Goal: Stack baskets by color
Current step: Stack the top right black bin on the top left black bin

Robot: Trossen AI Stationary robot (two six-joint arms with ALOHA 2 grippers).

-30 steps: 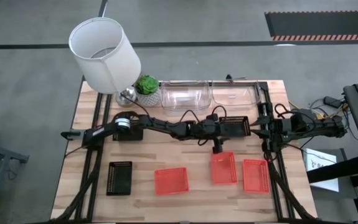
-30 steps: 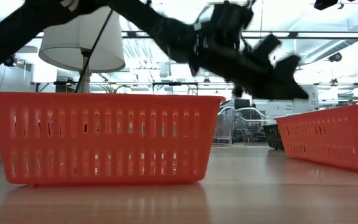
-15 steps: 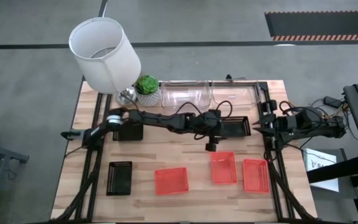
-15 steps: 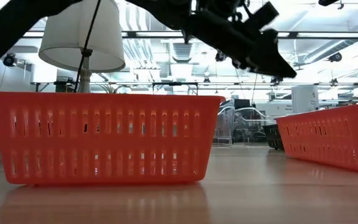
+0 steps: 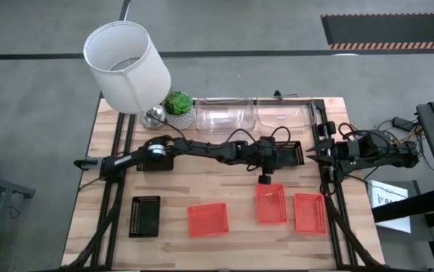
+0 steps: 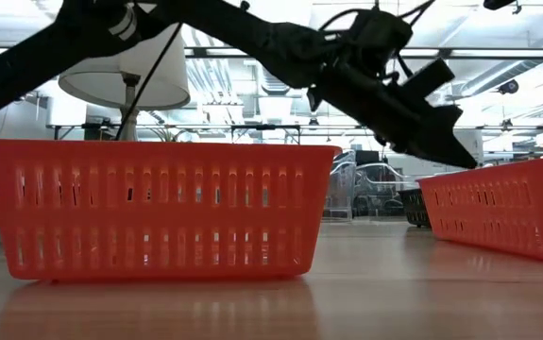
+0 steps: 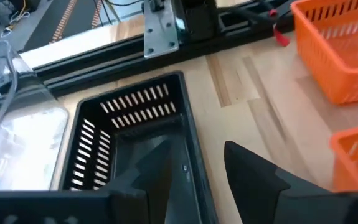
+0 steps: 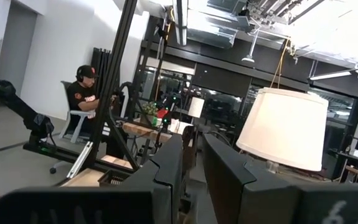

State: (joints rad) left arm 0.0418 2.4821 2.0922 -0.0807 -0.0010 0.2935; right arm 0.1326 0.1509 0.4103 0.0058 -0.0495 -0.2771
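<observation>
Above black basket (image 7: 135, 134) wall: left end effector (image 7: 194, 168)

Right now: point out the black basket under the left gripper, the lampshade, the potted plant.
black basket (image 7: 135, 118), left wrist view, slotted far wall
lampshade (image 5: 128, 66), high view, outer side
potted plant (image 5: 177, 102), high view, green leaves

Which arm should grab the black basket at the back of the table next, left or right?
Left. The left gripper is already at that black basket, with its fingers still above the near wall. The right gripper waits at the table's right edge, aimed across the table rather than down.
</observation>
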